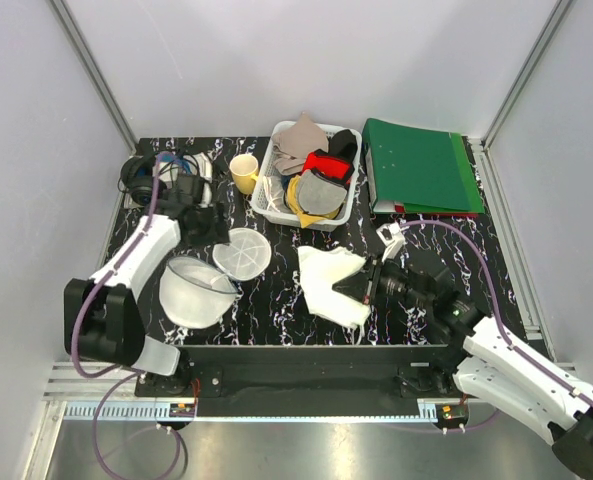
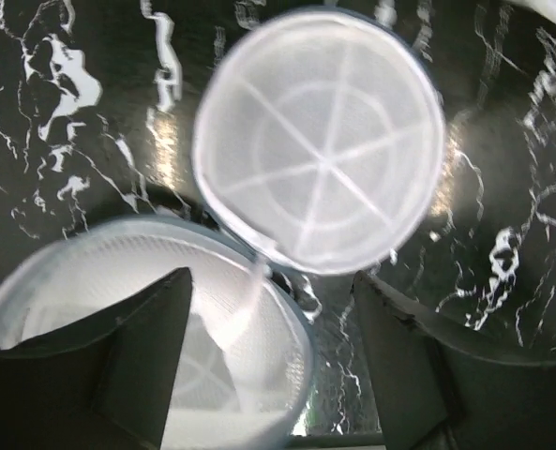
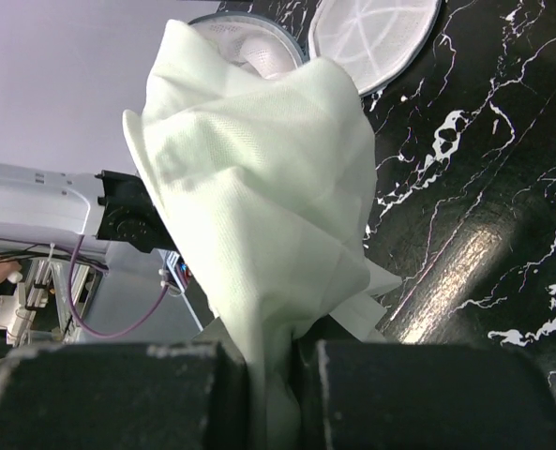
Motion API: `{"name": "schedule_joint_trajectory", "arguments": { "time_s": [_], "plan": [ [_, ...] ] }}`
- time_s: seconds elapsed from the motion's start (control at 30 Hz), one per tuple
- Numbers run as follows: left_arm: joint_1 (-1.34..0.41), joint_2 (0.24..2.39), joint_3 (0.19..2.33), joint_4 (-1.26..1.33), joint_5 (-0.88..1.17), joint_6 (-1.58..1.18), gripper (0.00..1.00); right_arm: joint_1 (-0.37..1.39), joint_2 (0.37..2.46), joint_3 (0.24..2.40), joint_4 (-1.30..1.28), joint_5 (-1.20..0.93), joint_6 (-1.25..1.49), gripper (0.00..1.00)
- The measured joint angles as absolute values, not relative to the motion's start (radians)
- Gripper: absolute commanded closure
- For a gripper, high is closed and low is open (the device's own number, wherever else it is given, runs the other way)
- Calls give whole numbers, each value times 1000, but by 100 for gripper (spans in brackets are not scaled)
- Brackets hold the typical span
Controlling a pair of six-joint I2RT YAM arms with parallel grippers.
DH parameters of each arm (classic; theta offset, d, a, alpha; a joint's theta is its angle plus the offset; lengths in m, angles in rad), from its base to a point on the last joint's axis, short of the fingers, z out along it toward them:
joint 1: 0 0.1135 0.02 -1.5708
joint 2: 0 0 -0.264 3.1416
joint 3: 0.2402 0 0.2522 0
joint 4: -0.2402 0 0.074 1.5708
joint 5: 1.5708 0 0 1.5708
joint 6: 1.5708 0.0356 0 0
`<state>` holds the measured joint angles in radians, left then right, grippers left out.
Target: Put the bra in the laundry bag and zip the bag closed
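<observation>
Table (image 1: 276, 325): black marble. Bag (image 1: 194, 290) near-left on it, unzipped, mouth up, round lid (image 1: 242, 252) flopped flat beside it twd centre, joined at rim. Bra (image 1: 328, 280) mid-table, right of bag, not touching it, crumpled.

R gripper (image 1: 366, 283) at bra's right edge. Wrist view: cloth pinched btwn fingers (image 3: 118, 394), jaws nearly together, only fabric in the gap.

L gripper (image 2: 273, 375) above bag/lid join, spread wide, nothing held. One finger (image 2: 146, 356) over bag mouth, the other over table.
</observation>
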<state>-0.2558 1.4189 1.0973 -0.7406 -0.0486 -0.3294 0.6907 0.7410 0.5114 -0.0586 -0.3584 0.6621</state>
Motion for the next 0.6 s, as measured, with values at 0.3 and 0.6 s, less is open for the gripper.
{"name": "schedule_joint_trajectory", "arguments": {
  "time_s": [0.3,0.6],
  "plan": [
    [-71,1676,1182,-665,187,-255,39,691,710,487,-78,-361,674,100],
    [-42,1870,1315,-657,225,-233,34,691,710,488,-78,-373,673,100]
  ]
}}
